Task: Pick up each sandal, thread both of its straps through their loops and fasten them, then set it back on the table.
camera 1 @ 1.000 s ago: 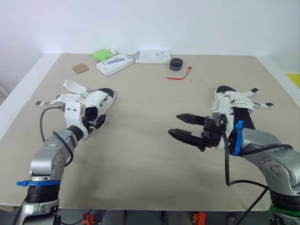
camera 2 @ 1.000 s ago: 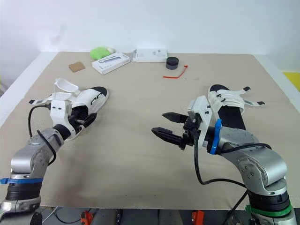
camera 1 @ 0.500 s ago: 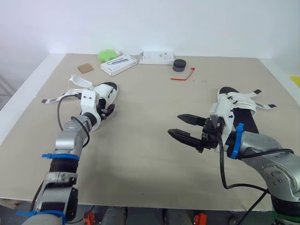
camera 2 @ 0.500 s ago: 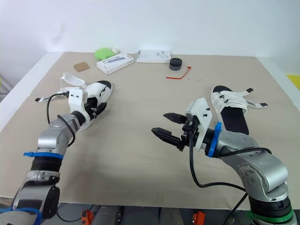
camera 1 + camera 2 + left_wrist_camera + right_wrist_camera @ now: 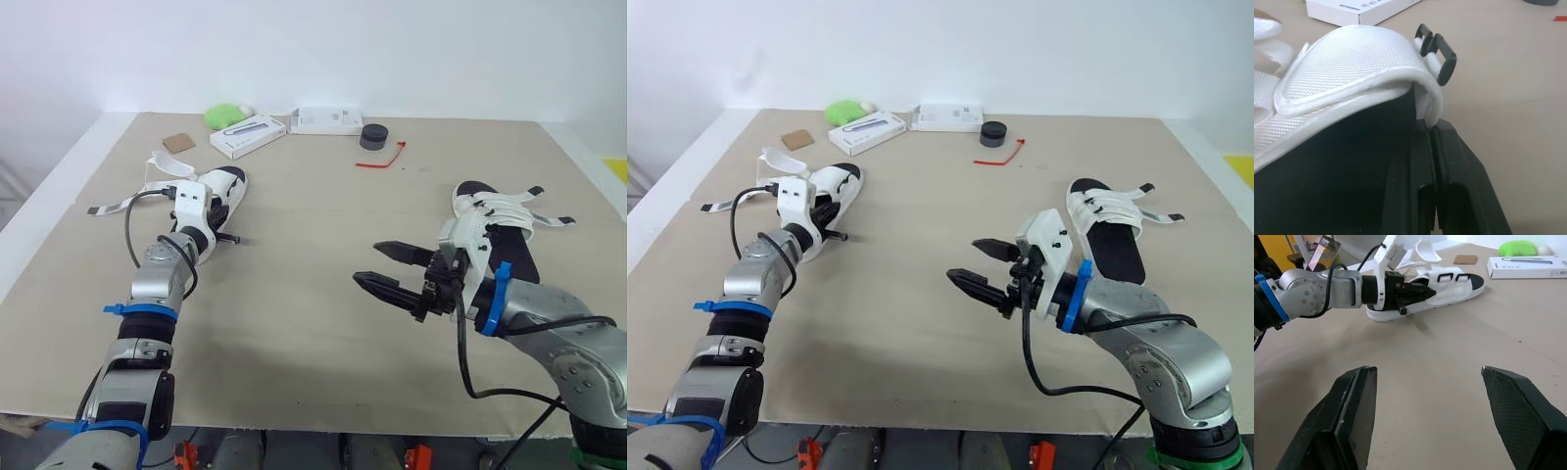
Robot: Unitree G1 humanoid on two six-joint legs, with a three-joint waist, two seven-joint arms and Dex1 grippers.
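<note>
The left sandal, white with a black footbed, lies at the table's left, its straps loose and trailing outward. My left gripper is at the sandal's near side. In the left wrist view its fingers are pressed together at the rim of the sandal's white side flap, beside two black buckles. The right sandal lies at the right with its straps spread. My right gripper hovers open over the table's middle, left of that sandal, holding nothing.
At the far edge lie a green object, a brown square, two white boxes, a black round cap and a red zip tie. Bare tabletop stretches between the grippers.
My left gripper has closed from wide open to shut at the left sandal's side flap. The camera shifted after the earliest frame. The right arm has stayed put.
</note>
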